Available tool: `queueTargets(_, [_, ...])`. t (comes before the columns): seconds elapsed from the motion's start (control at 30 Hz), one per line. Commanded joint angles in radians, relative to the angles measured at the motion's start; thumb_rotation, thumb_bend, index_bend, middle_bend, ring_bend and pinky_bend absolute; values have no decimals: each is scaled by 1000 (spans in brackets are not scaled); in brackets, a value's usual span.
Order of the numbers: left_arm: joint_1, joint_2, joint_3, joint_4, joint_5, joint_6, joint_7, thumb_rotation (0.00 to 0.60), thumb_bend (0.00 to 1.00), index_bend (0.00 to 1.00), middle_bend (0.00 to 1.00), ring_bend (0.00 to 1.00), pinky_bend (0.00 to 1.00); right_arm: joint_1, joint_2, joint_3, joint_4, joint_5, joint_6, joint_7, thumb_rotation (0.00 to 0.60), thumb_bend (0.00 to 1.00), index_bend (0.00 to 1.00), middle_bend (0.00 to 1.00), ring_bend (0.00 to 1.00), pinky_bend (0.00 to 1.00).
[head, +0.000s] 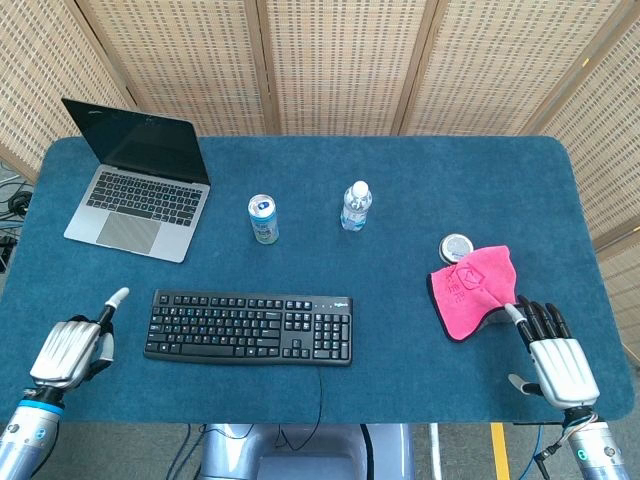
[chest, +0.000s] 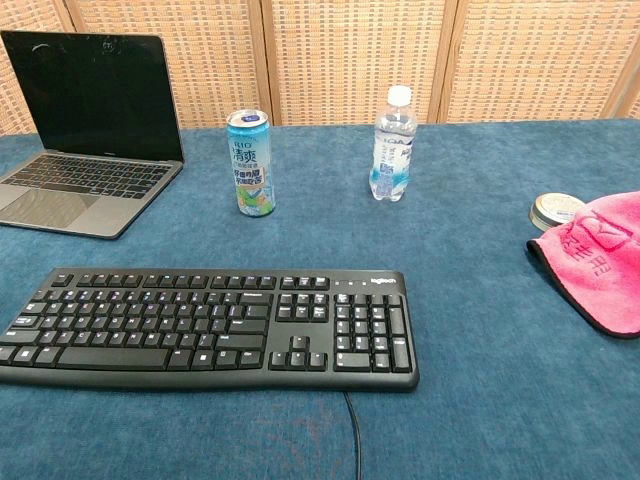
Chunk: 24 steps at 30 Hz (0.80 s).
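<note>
- The can (chest: 250, 162), far of the keyboard, carries "RIO" near its top rim, with large Chinese characters below it.
- The black keyboard (chest: 210, 325) shows a small "logitech" mark at its far right corner.
- The pink cloth (chest: 598, 258) at the right has printed characters, too unclear to read.
- The water bottle (chest: 392, 145) label cannot be read.

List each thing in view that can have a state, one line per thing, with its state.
laptop: lid open, screen dark.
can: upright; whether opened cannot be told.
water bottle: upright, cap on.
round tin: flat, lid on, touching the cloth.
pink cloth: crumpled, lying on the table.
keyboard: flat, cable attached.
left hand: fingers curled, one extended, holding nothing.
right hand: open, fingers by the cloth's edge.
</note>
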<state>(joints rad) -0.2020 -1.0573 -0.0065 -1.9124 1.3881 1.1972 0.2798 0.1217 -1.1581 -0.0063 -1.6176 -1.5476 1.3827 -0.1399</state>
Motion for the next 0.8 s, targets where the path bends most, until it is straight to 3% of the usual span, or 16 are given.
queueTargets(0.03, [-80, 111, 15, -118, -113, -149, 50, 600, 808, 0, 678, 635, 429, 0, 1, 1, 0, 1, 0, 3, 600, 23, 0, 0, 0, 0])
queueTargets(0.17, [-155, 171, 24, -171, -230, -289, 77, 600, 810, 0, 678, 635, 429, -1, 4, 1, -1, 0, 3, 9, 600, 22, 0, 0, 0, 0])
queueTargets(0.37, [-232, 160, 42, -167, -367, -379, 140, 600, 810, 0, 678, 635, 429, -3, 7, 2, 0, -1, 7, 16, 600, 24, 0, 0, 0, 0])
queueTargets(0.8, [-359, 61, 99, -113, -610, -391, 278, 600, 812, 0, 678, 635, 429, -3, 11, 4, -1, 0, 9, 28, 600, 24, 0, 0, 0, 0])
